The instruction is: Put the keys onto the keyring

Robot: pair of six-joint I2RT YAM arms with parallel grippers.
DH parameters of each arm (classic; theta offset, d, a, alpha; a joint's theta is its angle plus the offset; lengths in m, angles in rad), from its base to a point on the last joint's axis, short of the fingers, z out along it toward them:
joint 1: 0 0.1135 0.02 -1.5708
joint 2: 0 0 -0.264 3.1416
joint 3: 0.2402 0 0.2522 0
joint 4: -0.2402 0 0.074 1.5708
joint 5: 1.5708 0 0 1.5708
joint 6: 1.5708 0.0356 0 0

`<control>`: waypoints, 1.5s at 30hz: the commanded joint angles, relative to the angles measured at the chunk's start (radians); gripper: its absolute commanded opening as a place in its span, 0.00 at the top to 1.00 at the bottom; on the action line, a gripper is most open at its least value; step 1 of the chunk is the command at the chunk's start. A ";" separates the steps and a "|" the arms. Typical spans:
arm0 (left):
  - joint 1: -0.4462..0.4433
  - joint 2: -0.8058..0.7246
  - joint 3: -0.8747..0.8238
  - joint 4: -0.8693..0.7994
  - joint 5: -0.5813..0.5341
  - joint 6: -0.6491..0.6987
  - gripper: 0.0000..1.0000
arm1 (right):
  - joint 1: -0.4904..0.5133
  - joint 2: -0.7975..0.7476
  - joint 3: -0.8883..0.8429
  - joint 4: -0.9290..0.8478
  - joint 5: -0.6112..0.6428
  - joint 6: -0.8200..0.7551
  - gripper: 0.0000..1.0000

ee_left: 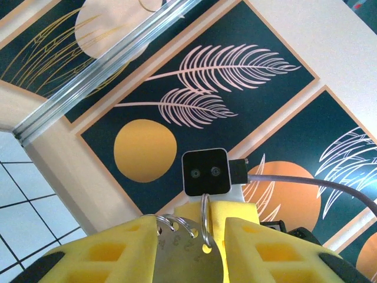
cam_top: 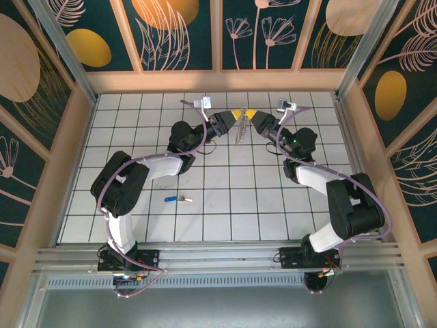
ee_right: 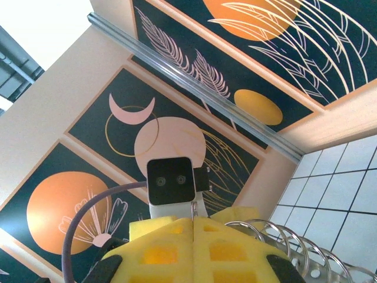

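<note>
The key (cam_top: 175,199) lies flat on the white tiled counter (cam_top: 232,205). It is on the left side, nearer to us than the middle. Its blue head points left and its silver end points right. Nothing touches it, and it is well apart from both arms.

Further back, in the middle, the two arms reach in and almost meet tip to tip.

The left end effector (cam_top: 237,113) comes in from the left. It is part way closed around the keyring (cam_top: 239,131) but does not grip it yet. In the left wrist view, the flat grey part of the keyring (ee_left: 188,262) sits between the two yellow fingers (ee_left: 118,253). Thin metal rings (ee_left: 204,221) stick up out of it.

From above, the keyring hangs down between the two tips, up off the counter. It looks thin and pale there, and is too small to tell more.

The right end effector (cam_top: 252,115) comes in from the right. In the right wrist view its yellow fingers (ee_right: 165,253) are pressed tight together. A thin bit of ring (ee_right: 194,207) pokes out from where they meet, so it pinches the keyring. Just to the right of those fingers is a row of shiny wire loops (ee_right: 288,239).
</note>
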 commanded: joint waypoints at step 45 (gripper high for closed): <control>-0.003 -0.004 0.352 -0.627 0.310 0.402 1.00 | -0.152 -0.167 -0.022 -0.236 -0.144 -0.201 0.53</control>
